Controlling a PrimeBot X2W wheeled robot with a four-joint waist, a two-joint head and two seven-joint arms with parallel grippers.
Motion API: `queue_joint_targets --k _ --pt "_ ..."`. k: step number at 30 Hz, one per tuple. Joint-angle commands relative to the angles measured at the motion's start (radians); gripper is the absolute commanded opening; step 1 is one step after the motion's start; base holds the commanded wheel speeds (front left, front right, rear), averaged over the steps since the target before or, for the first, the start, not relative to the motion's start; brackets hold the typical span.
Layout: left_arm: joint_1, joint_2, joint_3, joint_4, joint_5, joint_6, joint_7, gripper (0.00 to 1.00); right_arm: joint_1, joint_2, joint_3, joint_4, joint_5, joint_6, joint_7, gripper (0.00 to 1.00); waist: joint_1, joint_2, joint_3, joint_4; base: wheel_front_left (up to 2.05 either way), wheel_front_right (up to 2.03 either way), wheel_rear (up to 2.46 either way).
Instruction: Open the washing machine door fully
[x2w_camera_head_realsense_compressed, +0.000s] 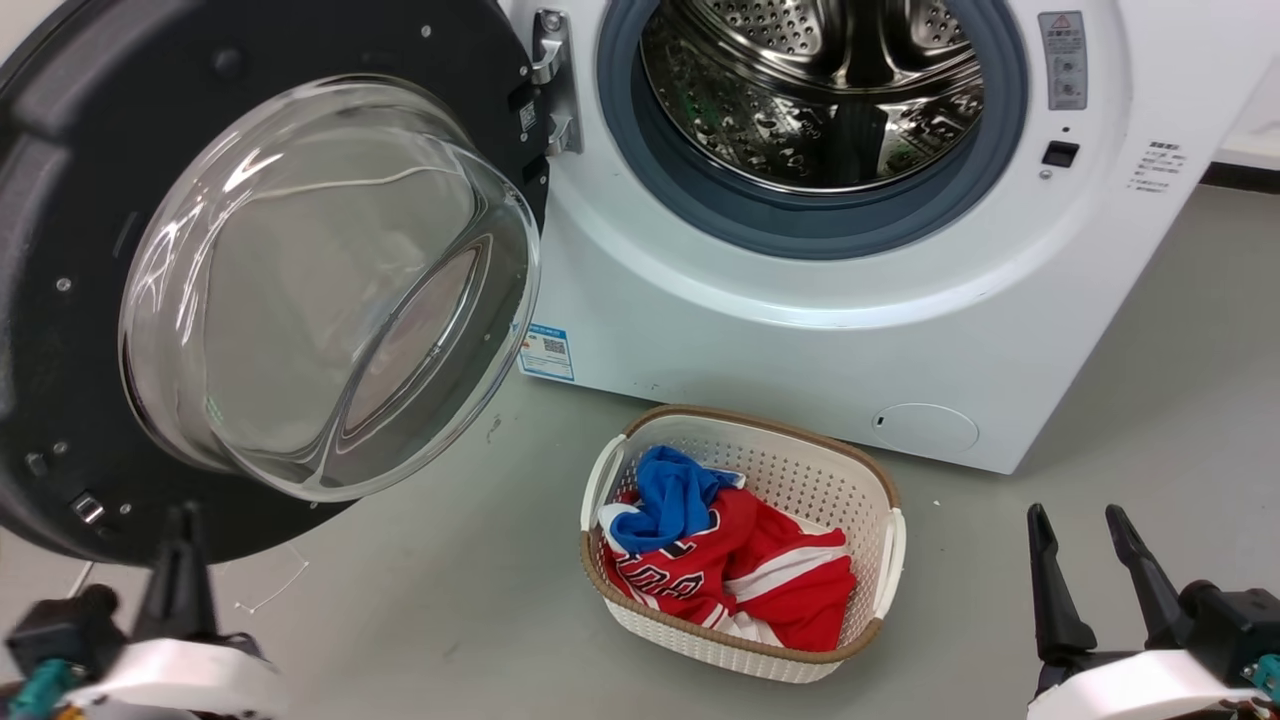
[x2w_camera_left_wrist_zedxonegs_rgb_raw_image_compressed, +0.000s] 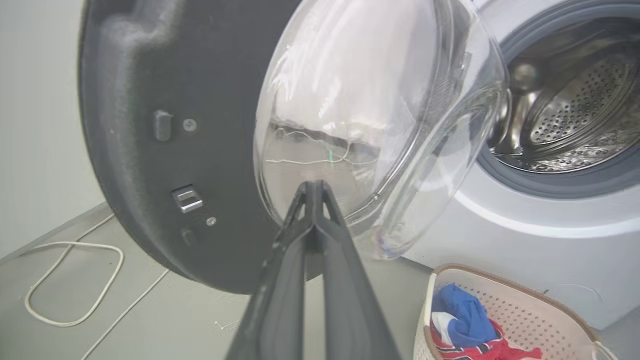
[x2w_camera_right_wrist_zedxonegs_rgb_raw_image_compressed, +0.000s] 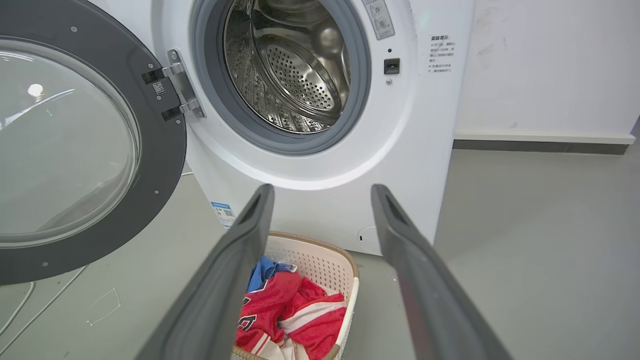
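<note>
While washing machine door (x2w_camera_head_realsense_compressed: 320, 290) hangs open, left hand (x2w_camera_left_wrist_zedxonegs_rgb_raw_image_compressed: 314, 189) pressed together, right hand (x2w_camera_right_wrist_zedxonegs_rgb_raw_image_compressed: 322, 192) spread (left wrist view: looped cable (x2w_camera_left_wrist_zedxonegs_rgb_raw_image_compressed: 80, 244)).

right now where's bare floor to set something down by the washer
Bare floor between the laundry basket and the right claw, and between the basket and the washing machine door. Crowded where the basket sits.

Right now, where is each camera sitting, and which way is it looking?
Head view: on the robot's head, looking down at the washing machine, washing machine door and laundry basket; left tool and right tool at the bottom corners.
Left wrist view: on the left wrist, close to the door's glass; fingers shut together.
Right wrist view: on the right wrist, facing the drum; fingers spread apart.
All three share door, drum and basket.
</note>
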Motion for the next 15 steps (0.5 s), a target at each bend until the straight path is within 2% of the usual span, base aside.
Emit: queue_joint_targets --k 1,7,8,10,11,12,15 --pt "0.02 -0.017 -0.019 -0.027 0.009 0.005 0.008 0.0 0.012 0.001 0.002 -0.002 -0.005 0.0 -0.003 1.0 0.0 0.0 -0.006 -0.01 0.0 0.0 0.0" --pt "0.05 -0.069 -0.108 -0.103 0.045 0.01 0.031 0.0 0.014 0.001 0.006 -0.006 -0.011 0.0 0.004 1.0 0.0 0.0 -0.02 -0.042 0.0 0.0 0.0" --pt "0.053 -0.078 -0.126 -0.112 0.051 0.009 0.038 0.04 0.014 0.001 0.008 -0.007 -0.011 0.0 0.004 1.0 0.0 0.0 -0.021 -0.051 0.0 0.0 0.0" --pt "0.053 -0.096 -0.165 -0.129 0.059 0.002 0.056 0.78 0.017 0.001 0.013 -0.009 -0.015 0.0 0.008 1.0 0.0 0.0 -0.028 -0.082 0.0 0.0 0.0" --pt "0.053 -0.096 -0.165 -0.129 0.059 0.002 0.056 0.78 0.017 0.001 0.013 -0.009 -0.015 0.0 0.008 1.0 0.0 0.0 -0.028 -0.082 0.0 0.0 0.0" --pt "0.05 -0.102 -0.175 -0.133 0.06 0.0 0.057 1.0 0.018 0.001 0.016 -0.01 -0.016 0.0 0.008 1.0 0.0 0.0 -0.029 -0.093 0.0 0.0 0.0" --pt "0.032 -0.099 -0.193 -0.136 0.07 -0.001 0.064 1.0 0.022 0.001 0.024 -0.012 -0.018 0.0 0.012 1.0 0.0 0.0 -0.033 -0.142 0.0 0.0 0.0"
